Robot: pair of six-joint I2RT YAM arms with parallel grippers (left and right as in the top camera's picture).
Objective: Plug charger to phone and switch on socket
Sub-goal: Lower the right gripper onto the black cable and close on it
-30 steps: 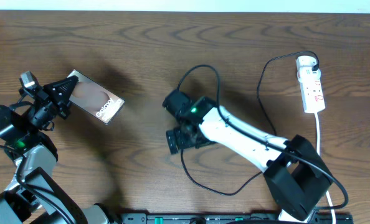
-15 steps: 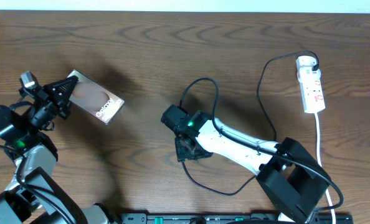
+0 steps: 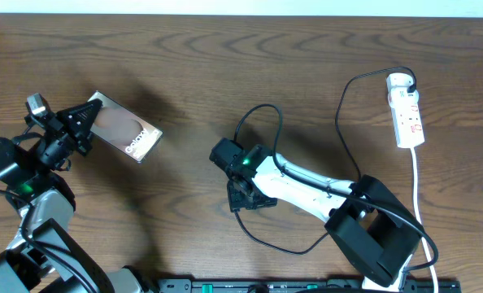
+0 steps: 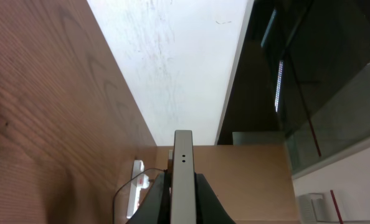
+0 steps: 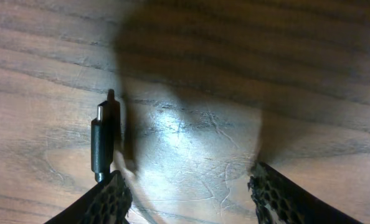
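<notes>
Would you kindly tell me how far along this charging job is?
Done: the left gripper grips the glossy silver rectangular phone by one end. In hand: the open right gripper hovers at the thin black charger cable's plug tip, lying ungripped. Left: grasp it, plug it in, switch on the white power strip.

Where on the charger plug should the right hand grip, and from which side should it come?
I would grip the charger plug by its black body, across the narrow sides, coming straight down from above: it lies flat on the table, and its tip should stay free for the phone.
</notes>
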